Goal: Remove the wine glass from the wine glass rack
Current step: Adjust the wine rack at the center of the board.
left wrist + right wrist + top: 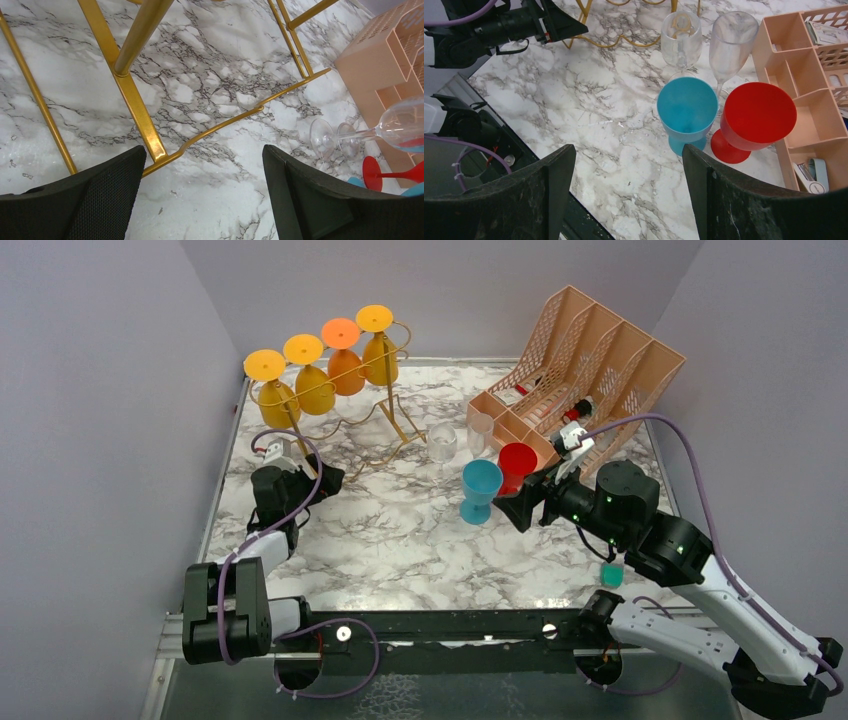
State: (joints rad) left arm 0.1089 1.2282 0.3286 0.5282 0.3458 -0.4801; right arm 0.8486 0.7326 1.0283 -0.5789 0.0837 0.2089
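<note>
1. While held low over the marble surface point(400, 540), spread wide and gripping nothing: left pincer point(204, 155).
2. Just ahead of that pincer, running up between its fingers point(100, 200): a flat gold leg and a looped wire foot of the wine glass rack point(140, 117), close to the left finger. Cannot tell whether touching.
3. Higher up and further ahead of the left pincer, hung bowl-down from the rack's wavy rails with feet on top: yellow wine glass point(277, 400) nearest, then amber wine glass point(313, 388), orange wine glass point(346, 370) and far yellow wine glass point(380, 358). All four seated on the rack, none gripped.
4. Well off to the right of the left pincer, jaws likewise wide and empty: right pincer point(629, 150).
5. Straight ahead of the right pincer, upright on the surface: blue glass point(687, 107), with red glass point(759, 115) just beside it on the right. Hard to say whether rims meet.
6. Beyond those two, further from the right pincer: two clear glasses point(681, 40), upright, side by side.
7. Ahead and to the right of the right pincer: peach lattice organizer point(794, 75), with small items in its compartments too small to name.
</note>
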